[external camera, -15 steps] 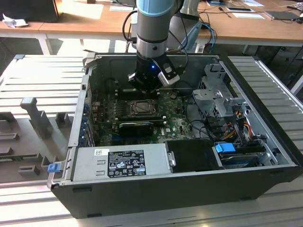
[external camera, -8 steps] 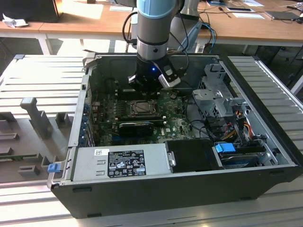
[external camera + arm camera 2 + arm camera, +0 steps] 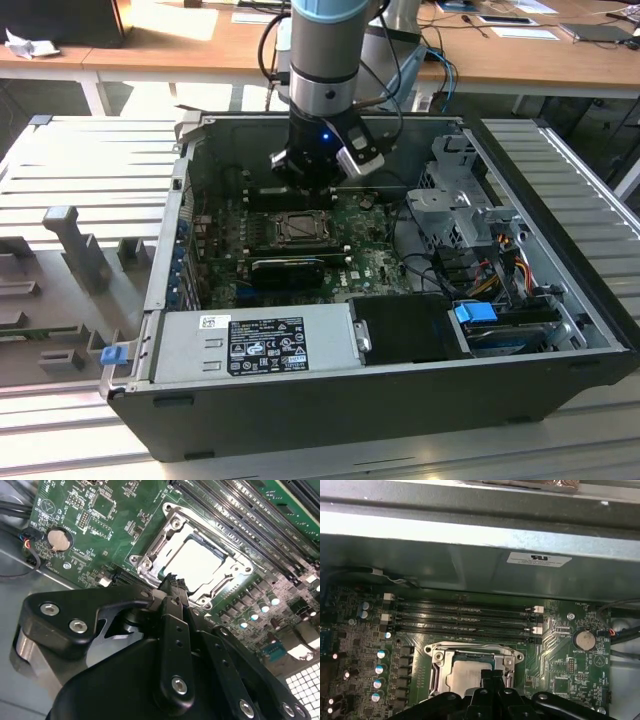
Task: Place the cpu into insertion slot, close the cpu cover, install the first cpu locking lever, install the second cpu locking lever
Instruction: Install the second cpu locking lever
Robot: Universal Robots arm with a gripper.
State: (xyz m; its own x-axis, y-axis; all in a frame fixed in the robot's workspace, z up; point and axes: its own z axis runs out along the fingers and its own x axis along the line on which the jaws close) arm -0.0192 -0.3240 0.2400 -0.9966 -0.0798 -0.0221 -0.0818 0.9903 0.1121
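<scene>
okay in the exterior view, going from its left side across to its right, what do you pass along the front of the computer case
Blue latch → grey power supply with the white label → black box → blue tab → the case's right wall.

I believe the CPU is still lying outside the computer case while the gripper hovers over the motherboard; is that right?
Not quite. The cpu already sits in the insertion slot on the motherboard, its pale face showing through the cpu cover, as the second wrist view shows. The rest holds: the gripper hovers over the motherboard, right by the socket.
</scene>
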